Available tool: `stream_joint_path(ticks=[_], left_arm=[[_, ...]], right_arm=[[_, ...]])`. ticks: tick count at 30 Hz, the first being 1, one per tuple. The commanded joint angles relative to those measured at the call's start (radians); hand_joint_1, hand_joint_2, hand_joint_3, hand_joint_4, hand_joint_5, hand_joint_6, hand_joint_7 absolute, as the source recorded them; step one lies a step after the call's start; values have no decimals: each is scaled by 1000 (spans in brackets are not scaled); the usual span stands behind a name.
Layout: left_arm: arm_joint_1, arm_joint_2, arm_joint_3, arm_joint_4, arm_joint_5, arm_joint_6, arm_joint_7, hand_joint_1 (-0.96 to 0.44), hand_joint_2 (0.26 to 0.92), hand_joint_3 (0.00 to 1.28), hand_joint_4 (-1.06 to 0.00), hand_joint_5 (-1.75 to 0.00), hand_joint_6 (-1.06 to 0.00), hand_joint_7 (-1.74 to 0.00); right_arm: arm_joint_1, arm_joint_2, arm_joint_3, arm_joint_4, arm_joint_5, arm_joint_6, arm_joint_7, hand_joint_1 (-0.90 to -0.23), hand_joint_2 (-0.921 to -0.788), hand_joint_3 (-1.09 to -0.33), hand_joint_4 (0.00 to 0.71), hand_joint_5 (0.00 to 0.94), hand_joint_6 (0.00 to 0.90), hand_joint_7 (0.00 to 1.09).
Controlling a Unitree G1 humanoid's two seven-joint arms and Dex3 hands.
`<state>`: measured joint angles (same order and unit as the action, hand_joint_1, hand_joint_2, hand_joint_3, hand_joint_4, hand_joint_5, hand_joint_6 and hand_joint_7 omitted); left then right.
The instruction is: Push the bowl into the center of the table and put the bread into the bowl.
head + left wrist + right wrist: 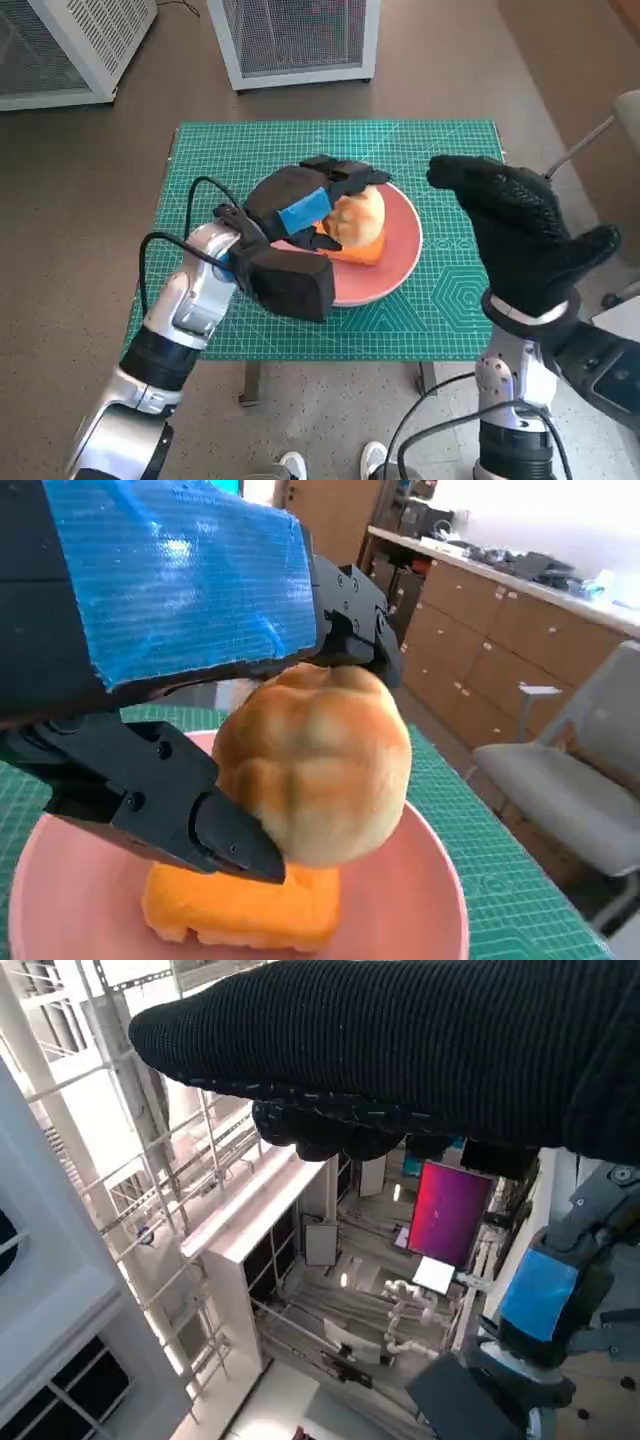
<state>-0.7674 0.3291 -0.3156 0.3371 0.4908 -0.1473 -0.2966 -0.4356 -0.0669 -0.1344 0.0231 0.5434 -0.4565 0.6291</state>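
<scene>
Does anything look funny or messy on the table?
Nothing is spilled or broken. One small oddity: the round bread bun is held above an orange slab in the pink bowl, with the left hand gripping the bun. The right hand hovers, holding nothing.

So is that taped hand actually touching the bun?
Touching. The left wrist view shows the left hand gripping the bun, black fingers pressed against both its sides, above the pink bowl.
</scene>
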Motion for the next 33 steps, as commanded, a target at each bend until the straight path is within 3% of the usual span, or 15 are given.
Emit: stream_joint_path(ticks=[1,17,33], left_arm=[[5,8,24,2,-40,-9,-16,-354,901,29,-10,0,-183,-186],[48,7,153,-15,-290,-25,-119,-409,909,18,1,1,-55,-97],[72,-6,268,-12,-476,-95,-145,-567,921,117,1,1,-70,-104]], right_arm=[[6,-3,-2,12,-9,6,-7,-446,-921,-444,254,2,57,540],[-8,-2,-7,43,7,-1,11,-447,-921,-439,255,2,58,532],[-18,0,-6,48,-1,6,-3,-439,-921,-449,256,2,63,522]])
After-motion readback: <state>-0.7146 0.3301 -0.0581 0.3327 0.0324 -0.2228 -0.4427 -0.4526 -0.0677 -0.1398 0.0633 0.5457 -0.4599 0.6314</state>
